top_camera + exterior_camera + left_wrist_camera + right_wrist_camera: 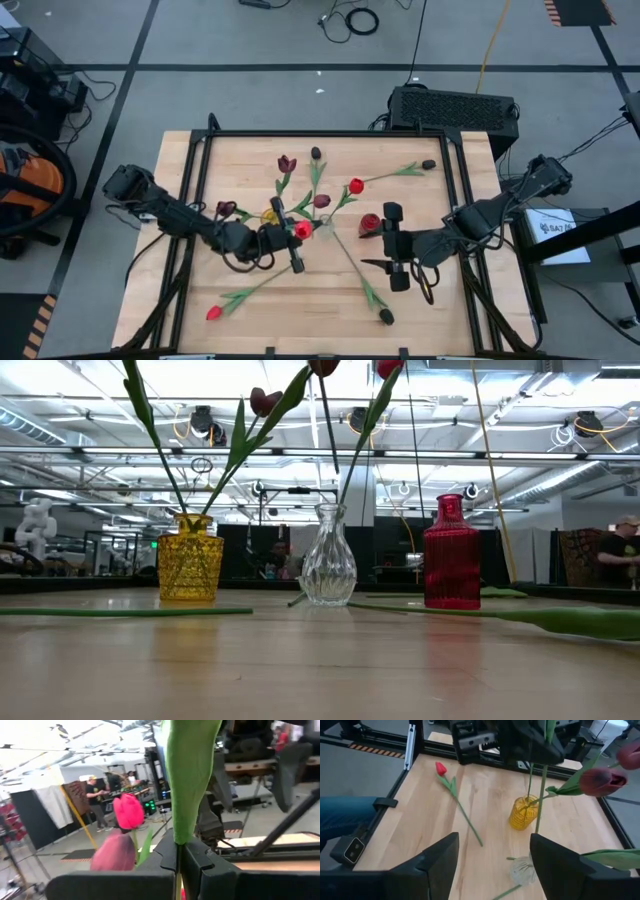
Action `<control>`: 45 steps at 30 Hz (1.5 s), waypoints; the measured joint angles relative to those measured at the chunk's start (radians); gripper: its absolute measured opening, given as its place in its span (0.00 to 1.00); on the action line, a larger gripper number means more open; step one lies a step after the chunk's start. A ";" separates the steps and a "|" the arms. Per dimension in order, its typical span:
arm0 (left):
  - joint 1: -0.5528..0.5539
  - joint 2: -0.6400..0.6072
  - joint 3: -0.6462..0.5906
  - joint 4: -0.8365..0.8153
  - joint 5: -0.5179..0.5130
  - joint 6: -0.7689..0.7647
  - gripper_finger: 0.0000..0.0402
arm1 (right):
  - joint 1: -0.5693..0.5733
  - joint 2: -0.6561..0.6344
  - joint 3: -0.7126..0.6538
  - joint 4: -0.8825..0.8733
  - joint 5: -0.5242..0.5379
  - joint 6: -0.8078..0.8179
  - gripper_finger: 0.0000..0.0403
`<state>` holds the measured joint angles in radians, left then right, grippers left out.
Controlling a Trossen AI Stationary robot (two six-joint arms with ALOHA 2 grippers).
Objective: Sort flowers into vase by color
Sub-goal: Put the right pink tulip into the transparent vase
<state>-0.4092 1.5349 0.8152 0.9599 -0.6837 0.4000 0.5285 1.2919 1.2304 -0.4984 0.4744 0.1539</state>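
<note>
We've got the left gripper (296,248) clamped on a red tulip (303,231) mid-bench by the clear vase (328,556) — keep the stem vertical; right gripper (397,250) waits, jaws apart.

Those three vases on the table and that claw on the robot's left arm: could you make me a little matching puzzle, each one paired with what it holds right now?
Column one:
1. yellow vase
2. clear vase
3. red vase
4. left claw

Column two:
A. nothing inside it
B. pinches a green flower stem
C. stems of three flowers, all with dark red heads
D. two stems, in the middle of the row

Pairs: 1-C, 2-D, 3-A, 4-B
</note>
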 joint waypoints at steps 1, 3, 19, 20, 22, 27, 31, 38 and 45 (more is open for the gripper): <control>0.006 0.000 -0.006 0.000 0.021 0.000 0.02 | 0.000 0.000 0.000 0.000 0.000 0.000 0.59; 0.015 0.000 -0.014 -0.001 0.049 0.002 0.02 | 0.000 0.000 0.000 0.000 0.000 0.000 0.59; 0.072 0.000 -0.020 -0.156 0.085 0.024 0.04 | -0.001 0.000 0.000 0.002 0.001 -0.008 0.59; 0.074 0.000 -0.020 -0.166 0.088 0.024 0.04 | -0.001 0.000 0.000 0.003 0.001 -0.008 0.59; 0.076 0.000 -0.020 -0.180 0.090 0.020 0.04 | -0.001 0.000 0.000 0.010 0.001 -0.008 0.59; 0.076 0.000 -0.020 -0.193 0.091 0.005 0.04 | -0.001 0.000 0.000 0.011 0.001 -0.008 0.59; 0.076 0.000 -0.020 -0.218 0.106 0.005 0.04 | -0.001 0.000 0.000 0.012 0.001 -0.008 0.59; 0.076 0.000 -0.011 -0.285 0.123 -0.002 0.16 | -0.001 0.000 0.000 0.012 0.001 -0.008 0.59; 0.062 0.000 -0.011 -0.294 0.069 -0.004 0.37 | -0.001 0.000 0.000 0.012 0.000 -0.008 0.59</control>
<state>-0.3475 1.5352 0.8043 0.6662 -0.6149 0.3962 0.5278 1.2919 1.2304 -0.4866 0.4747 0.1455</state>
